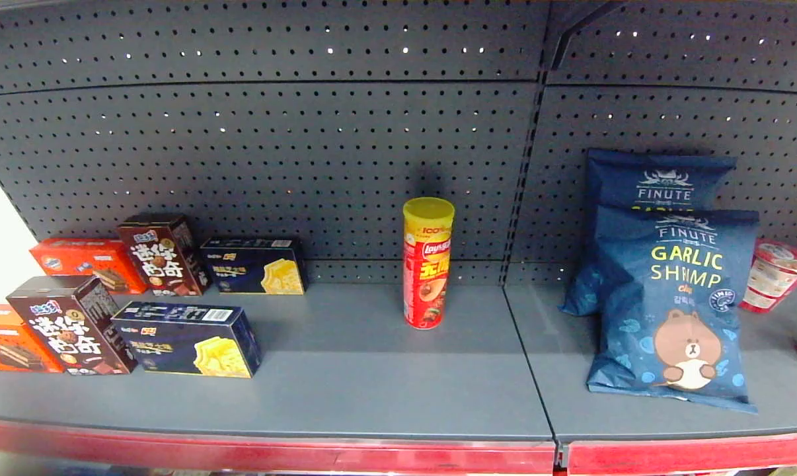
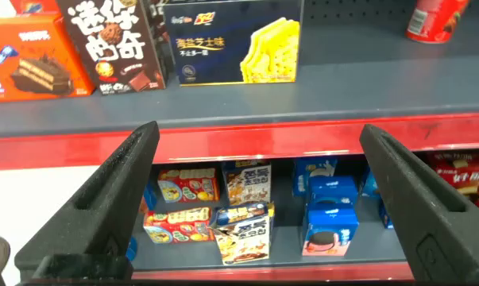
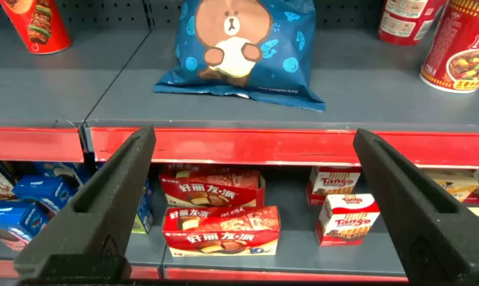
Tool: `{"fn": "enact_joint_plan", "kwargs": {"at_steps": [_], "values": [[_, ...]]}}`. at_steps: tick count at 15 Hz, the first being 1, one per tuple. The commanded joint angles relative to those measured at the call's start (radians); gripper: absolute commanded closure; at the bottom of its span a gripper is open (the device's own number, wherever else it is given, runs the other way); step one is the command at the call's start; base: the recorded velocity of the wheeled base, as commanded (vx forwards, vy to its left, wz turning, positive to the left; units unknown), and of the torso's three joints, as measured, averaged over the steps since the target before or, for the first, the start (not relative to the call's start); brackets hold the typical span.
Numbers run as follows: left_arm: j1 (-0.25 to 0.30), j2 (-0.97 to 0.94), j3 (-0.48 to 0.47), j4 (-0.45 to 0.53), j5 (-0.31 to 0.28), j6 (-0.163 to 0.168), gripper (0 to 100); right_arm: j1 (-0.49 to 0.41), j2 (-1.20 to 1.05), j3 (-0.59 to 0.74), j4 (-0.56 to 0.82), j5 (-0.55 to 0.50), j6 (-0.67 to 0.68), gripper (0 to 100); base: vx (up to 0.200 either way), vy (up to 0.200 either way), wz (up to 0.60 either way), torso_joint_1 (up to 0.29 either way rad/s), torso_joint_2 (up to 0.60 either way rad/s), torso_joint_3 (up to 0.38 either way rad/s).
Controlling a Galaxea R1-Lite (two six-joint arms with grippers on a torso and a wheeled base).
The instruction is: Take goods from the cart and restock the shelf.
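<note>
Shelf [image 1: 372,377]: grey deck, red front lip [image 1: 273,455] runs full width. Seam betw two bays sits right of centre.

Open room: wide bare stretch mid-shelf, both sides of chip can [image 1: 427,263]. Can stands upright, alone, well apart from neighbours.

Left end: navy cracker boxes [image 1: 187,338], brown cookie boxes [image 1: 71,324] and orange boxes [image 1: 84,263] in two rows, back row against pegboard back [image 1: 273,152].

Right bay: two shrimp-chip bags [image 1: 676,311] tilted back, front one overlapping rear. Cup noodles [image 1: 775,274] just beside, at far right.

L gripper [image 2: 259,133] released, jaws wide, nothing betw them. It hangs out in front of lip, below the box cluster.

R gripper [image 3: 253,137] likewise spread, empty, before lip near front bag.

Lower shelf [image 2: 283,238] beneath holds small boxes.
</note>
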Motion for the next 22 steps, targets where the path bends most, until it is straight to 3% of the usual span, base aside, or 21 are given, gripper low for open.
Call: {"fn": "enact_joint_plan", "kwargs": {"at_steps": [1, 4, 22], "values": [[0.000, 0.000, 0.000, 0.000, 0.005, -0.004, 0, -0.001, 0.002, 0.000, 0.000, 0.000, 0.000, 0, 0.000, 0.000, 0.00, 0.000, 0.00, 0.000], [0.000, 0.000, 0.000, 0.000, 0.005, -0.007, 0, -0.001, 0.002, 0.000, -0.002, -0.001, 0.000, 0, 0.000, 0.000, 0.00, 0.000, 0.00, 0.000], [0.000, 0.000, 0.000, 0.000, 0.006, -0.007, 0, -0.001, 0.002, 0.000, -0.002, -0.001, 0.000, 0, 0.000, 0.000, 0.60, 0.002, 0.00, 0.002]]}}
